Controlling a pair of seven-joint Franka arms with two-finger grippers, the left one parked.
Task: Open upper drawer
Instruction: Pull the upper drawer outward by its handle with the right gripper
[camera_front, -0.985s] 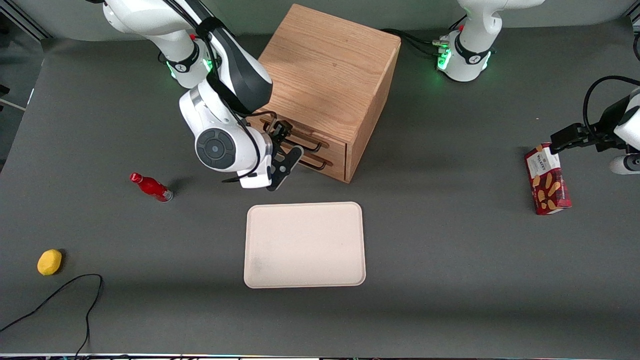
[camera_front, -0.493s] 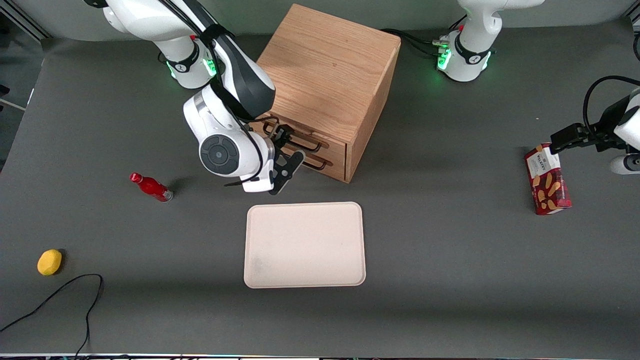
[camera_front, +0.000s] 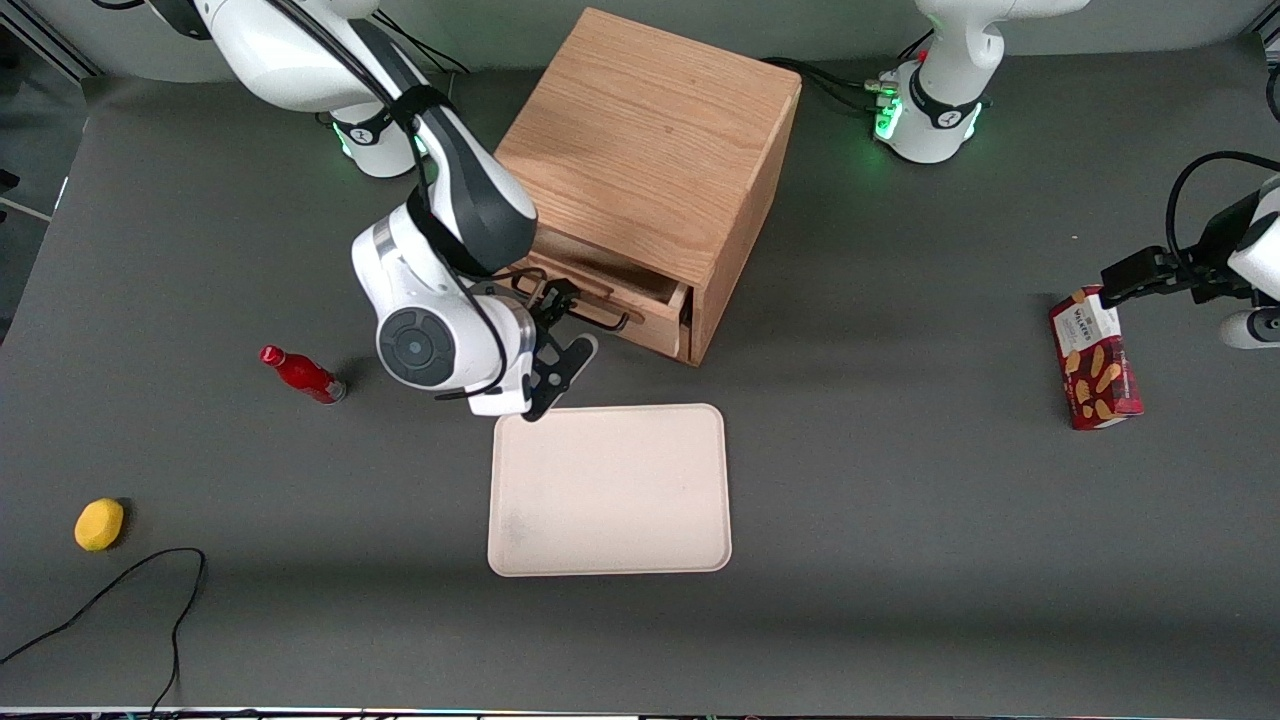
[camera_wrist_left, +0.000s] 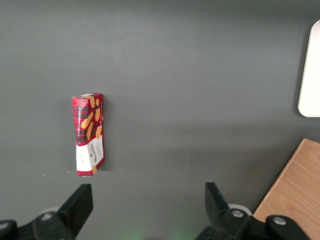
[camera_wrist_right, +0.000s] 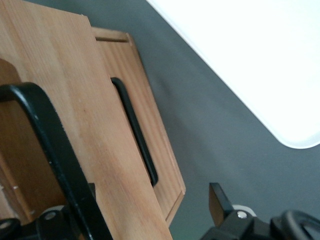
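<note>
Gripper open at upper drawer handle, drawer partly out.

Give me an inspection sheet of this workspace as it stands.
Surface: dark grey table.
Job's things: upper drawer of the wooden cabinet stands pulled partway out; lower drawer shut.
Clutter: pale tray in front of the cabinet; red bottle standing upright; yellow fruit; biscuit box toward the parked arm's end.
Grippers: gripper at the upper drawer's black handle.
Cables: black cable near the yellow fruit.
Surroundings: nothing seen.
</note>
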